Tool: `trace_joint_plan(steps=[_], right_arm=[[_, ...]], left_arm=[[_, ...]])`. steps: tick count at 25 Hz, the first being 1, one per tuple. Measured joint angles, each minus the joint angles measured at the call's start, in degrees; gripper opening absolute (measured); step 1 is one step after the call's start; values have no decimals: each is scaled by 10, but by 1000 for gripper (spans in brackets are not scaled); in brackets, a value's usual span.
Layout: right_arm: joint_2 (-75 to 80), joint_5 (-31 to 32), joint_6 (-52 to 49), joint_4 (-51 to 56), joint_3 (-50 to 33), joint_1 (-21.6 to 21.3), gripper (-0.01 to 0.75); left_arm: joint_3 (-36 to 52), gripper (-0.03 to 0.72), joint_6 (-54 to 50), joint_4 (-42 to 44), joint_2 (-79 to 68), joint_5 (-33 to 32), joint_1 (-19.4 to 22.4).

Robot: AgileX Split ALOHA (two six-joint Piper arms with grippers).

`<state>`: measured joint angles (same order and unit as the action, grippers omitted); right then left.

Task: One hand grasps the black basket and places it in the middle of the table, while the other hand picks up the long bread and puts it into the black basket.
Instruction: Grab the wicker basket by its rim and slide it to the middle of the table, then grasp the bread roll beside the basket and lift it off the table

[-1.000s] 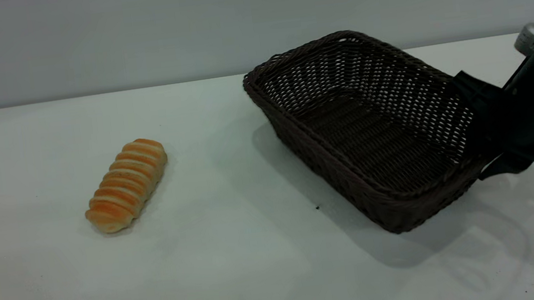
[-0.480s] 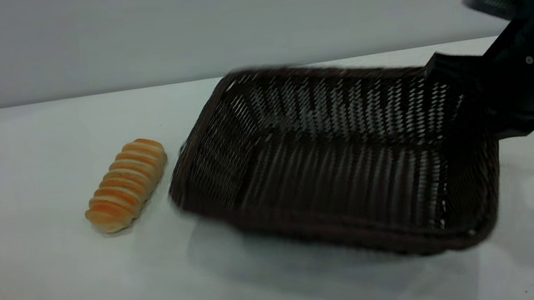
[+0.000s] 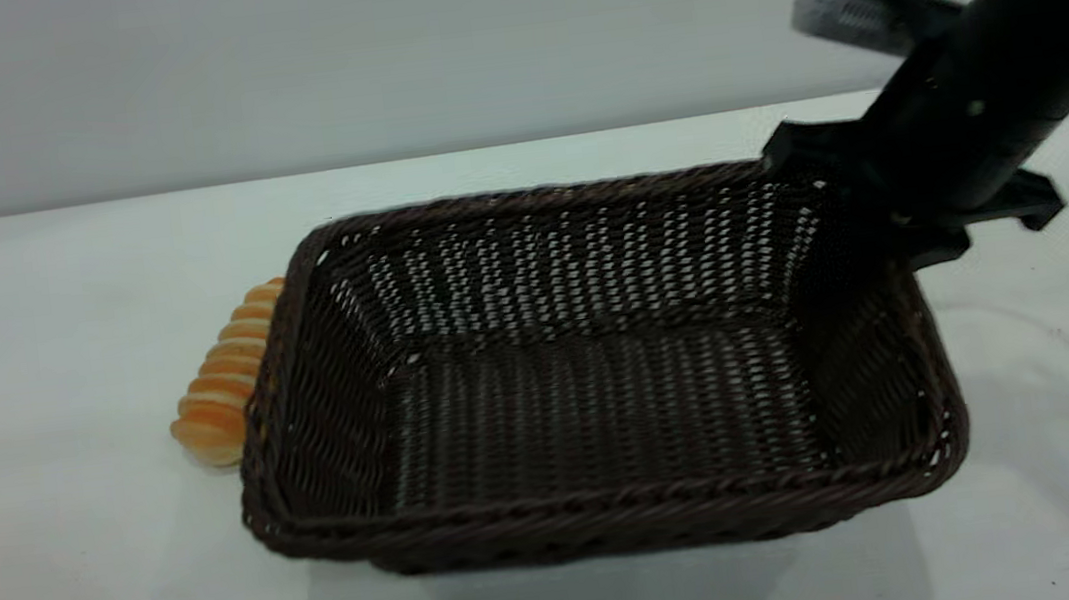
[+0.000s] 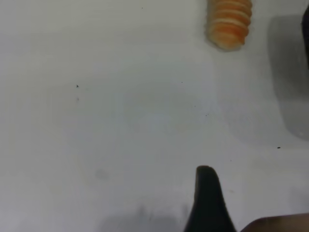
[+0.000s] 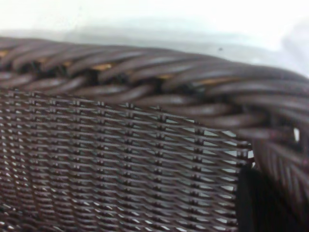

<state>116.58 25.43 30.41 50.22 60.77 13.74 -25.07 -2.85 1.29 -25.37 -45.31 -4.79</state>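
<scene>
Right gripper [image 3: 861, 202] is clamped on the far-right corner of the black basket [image 3: 597, 404], jaws closed over the braided rim; the right wrist view is filled with the weave. Basket sits mid-table, long side facing the camera, apparently a bit off the table [image 3: 75, 594] with its shadow below. Long bread [image 3: 226, 401] is just left of the basket, partly hidden behind its left wall. Left gripper [image 4: 207, 203]: only one dark fingertip shows over bare table, its jaws are open.
</scene>
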Motion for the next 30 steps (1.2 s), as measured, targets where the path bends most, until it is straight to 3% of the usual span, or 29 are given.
trace_joint_plan(steps=[9,15,18,21,30], right_arm=[[35,7,11,-2,29,0,145],[33,30,11,-4,31,-1,377],[21,71,11,-17,49,-7,496],[-5,124,10,-50,75,-19,567],[-132,265,-72,-250,103,-50,578]], left_arm=[[0,554,1,1,0,-1,0],[-15,554,1,1,0,-17,0],[-44,554,1,4,0,-33,0],[-70,554,0,6,0,-36,0],[-110,554,1,9,-117,-51,0]])
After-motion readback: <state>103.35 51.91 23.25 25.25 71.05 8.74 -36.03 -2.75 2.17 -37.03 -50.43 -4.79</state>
